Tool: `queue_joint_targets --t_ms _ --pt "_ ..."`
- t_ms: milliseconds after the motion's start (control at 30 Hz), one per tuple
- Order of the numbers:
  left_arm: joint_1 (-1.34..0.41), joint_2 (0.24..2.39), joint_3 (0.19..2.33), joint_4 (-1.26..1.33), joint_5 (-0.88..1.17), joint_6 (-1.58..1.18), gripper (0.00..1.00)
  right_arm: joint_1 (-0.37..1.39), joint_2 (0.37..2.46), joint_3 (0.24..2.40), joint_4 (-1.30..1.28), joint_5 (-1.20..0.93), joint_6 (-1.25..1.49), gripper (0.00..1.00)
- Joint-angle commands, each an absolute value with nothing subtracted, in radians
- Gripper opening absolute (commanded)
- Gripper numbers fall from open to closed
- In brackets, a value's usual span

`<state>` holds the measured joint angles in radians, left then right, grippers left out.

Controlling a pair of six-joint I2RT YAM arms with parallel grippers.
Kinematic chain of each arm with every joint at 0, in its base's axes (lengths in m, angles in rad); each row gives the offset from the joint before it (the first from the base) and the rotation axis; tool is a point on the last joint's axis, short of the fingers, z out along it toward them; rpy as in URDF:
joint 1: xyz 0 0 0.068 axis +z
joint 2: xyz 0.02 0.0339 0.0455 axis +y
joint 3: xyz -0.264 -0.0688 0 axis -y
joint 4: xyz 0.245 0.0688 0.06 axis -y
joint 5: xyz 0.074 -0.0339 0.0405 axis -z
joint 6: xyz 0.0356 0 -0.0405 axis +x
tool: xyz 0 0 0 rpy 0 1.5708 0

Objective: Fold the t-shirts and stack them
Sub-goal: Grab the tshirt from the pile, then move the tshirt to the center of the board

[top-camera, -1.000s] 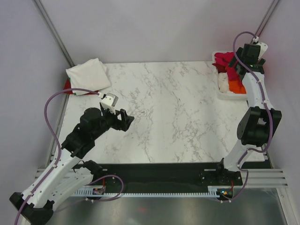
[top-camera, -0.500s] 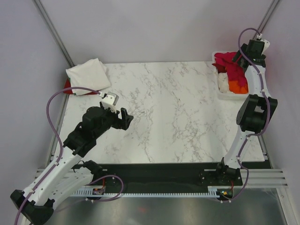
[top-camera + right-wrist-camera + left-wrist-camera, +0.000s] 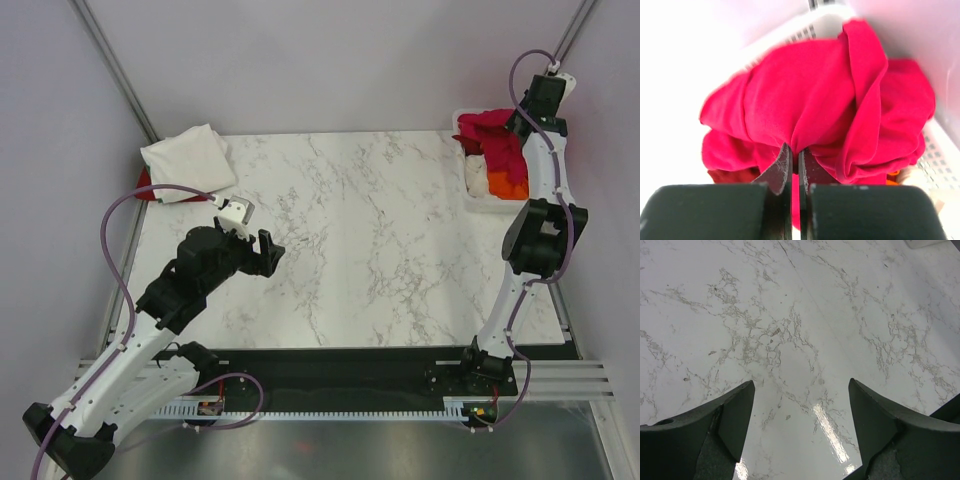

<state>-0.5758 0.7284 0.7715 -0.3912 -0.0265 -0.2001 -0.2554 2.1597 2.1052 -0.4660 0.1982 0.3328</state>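
A crimson-red t-shirt (image 3: 815,100) lies bunched on top of the pile in the white lattice basket (image 3: 478,203) at the table's back right. My right gripper (image 3: 795,155) is shut on a fold of that red shirt (image 3: 492,128). Orange cloth (image 3: 507,185) and white cloth (image 3: 477,172) show under it in the basket. A folded cream-white t-shirt (image 3: 186,160) rests at the back left corner, on top of a red one (image 3: 146,187) whose edge peeks out. My left gripper (image 3: 268,252) hangs open over the bare marble, nothing between its fingers (image 3: 737,415).
The marble tabletop (image 3: 360,240) spreads between the two arms. The right arm's elbow (image 3: 540,240) stands tall near the right edge, just in front of the basket. Metal frame posts (image 3: 120,75) rise at both back corners.
My right gripper went from open to shut, pinching the red shirt in the basket, and the arm reached a little farther back. The left arm barely moved.
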Motion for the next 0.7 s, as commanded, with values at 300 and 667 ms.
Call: queue_joint_targets --t_ms 300,667 --pt "-0.58 0.716 0.815 -0.379 -0.049 -0.178 0.82 -0.117 1.786 2.49 -0.399 0.003 0.224 0.0" --pt "-0.58 0.709 0.818 -0.39 -0.075 -0.176 0.82 -0.031 1.414 1.934 -0.261 0.038 0.294 0.84"
